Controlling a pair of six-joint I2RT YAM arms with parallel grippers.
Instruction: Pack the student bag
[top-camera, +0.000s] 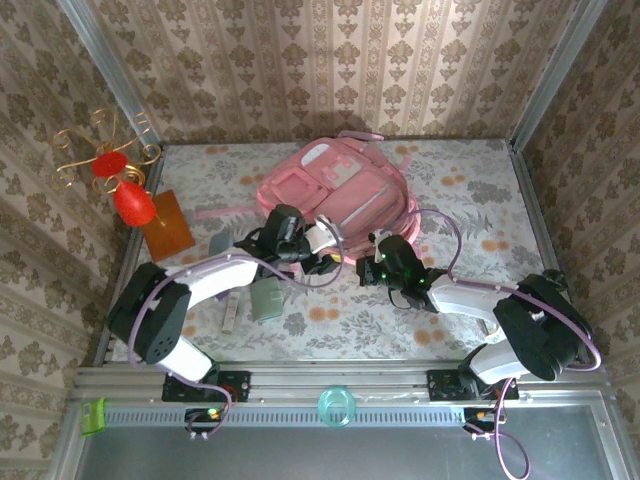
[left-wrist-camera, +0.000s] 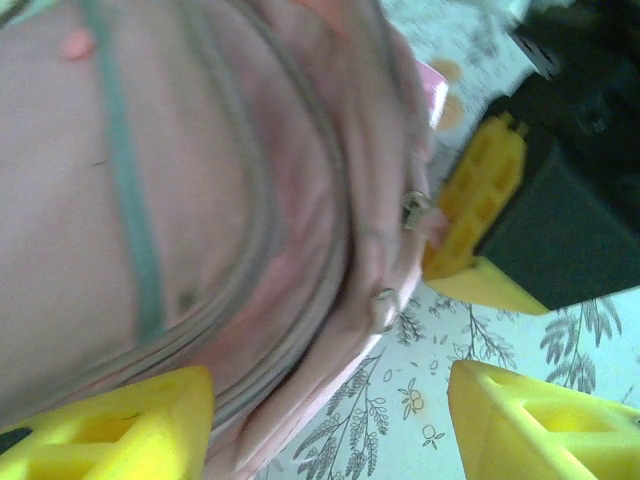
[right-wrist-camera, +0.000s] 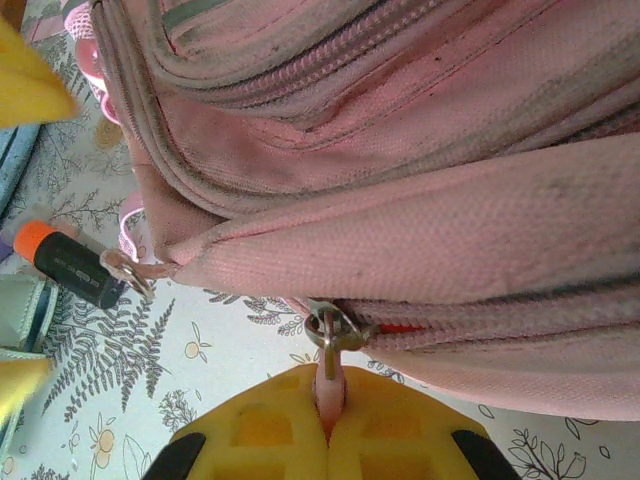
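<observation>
The pink student bag (top-camera: 335, 190) lies flat at the back middle of the table. My right gripper (right-wrist-camera: 330, 415) is shut on the pink zip pull (right-wrist-camera: 330, 385) of a slider (right-wrist-camera: 335, 335) at the bag's near edge; it also appears from above (top-camera: 366, 268). My left gripper (left-wrist-camera: 330, 430) is open, its yellow fingers (left-wrist-camera: 110, 425) standing either side of the bag's (left-wrist-camera: 200, 200) rim without touching. From above, it (top-camera: 328, 262) hovers just left of the right gripper. The right gripper's yellow fingers (left-wrist-camera: 480, 200) are close by in the left wrist view.
A black marker with an orange cap (right-wrist-camera: 65, 262) lies on the table beside the bag. An orange-brown board (top-camera: 168, 225), a red and gold ornament (top-camera: 115, 175) and grey flat items (top-camera: 265, 298) sit on the left. Papered walls enclose the table.
</observation>
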